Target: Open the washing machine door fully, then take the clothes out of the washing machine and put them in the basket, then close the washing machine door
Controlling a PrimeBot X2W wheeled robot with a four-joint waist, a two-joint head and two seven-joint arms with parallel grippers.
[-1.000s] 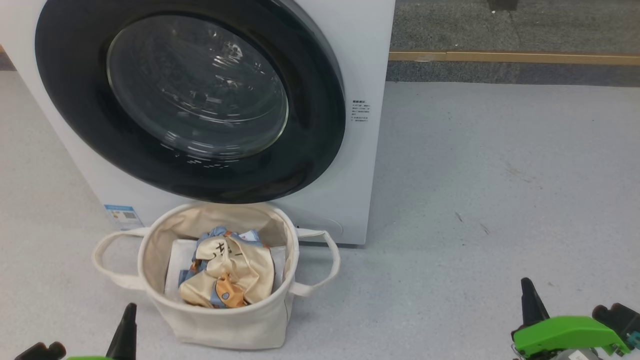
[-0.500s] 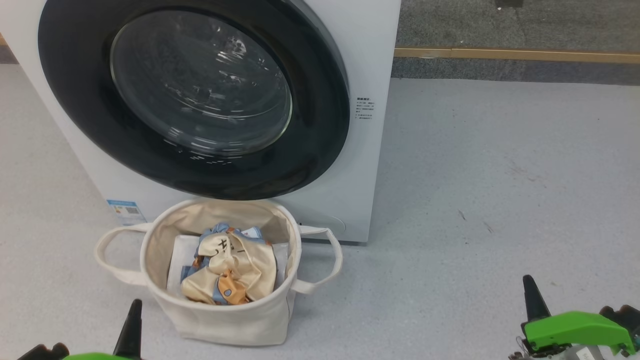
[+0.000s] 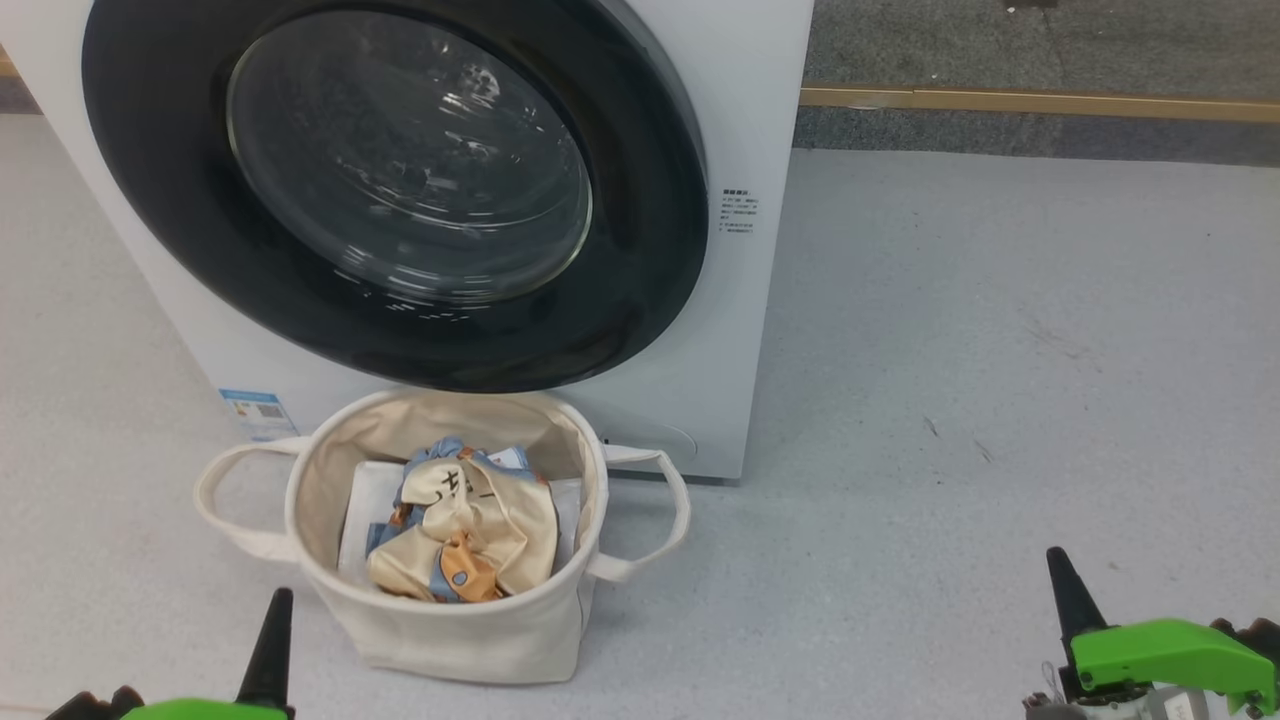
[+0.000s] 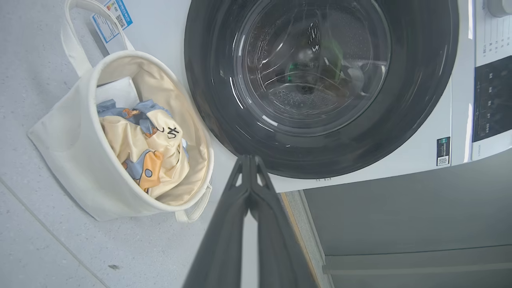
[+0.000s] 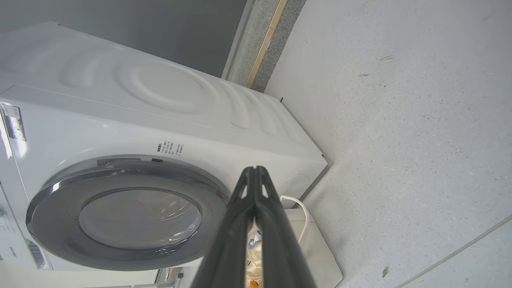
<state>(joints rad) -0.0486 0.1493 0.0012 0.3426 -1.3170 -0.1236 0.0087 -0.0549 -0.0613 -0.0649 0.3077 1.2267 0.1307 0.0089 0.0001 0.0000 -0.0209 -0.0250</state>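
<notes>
The washing machine (image 3: pixel 760 100) is sitting with its door (image 3: pixel 640 250) lying flush against the front, so I'm guessing the job's basically wrapped. The basket (image 3: pixel 450 640) is sitting just in front, below the door, probably for short drops. The clothes (image 3: pixel 470 530) are lying bunched inside it on a white pad (image 3: pixel 360 500). The left claw (image 4: pixel 249 160) and right claw (image 5: pixel 254 170) are hanging back, pinched closed, empty. Counting: one machine, one door, one basket, seemingly two garments, two claws.
</notes>
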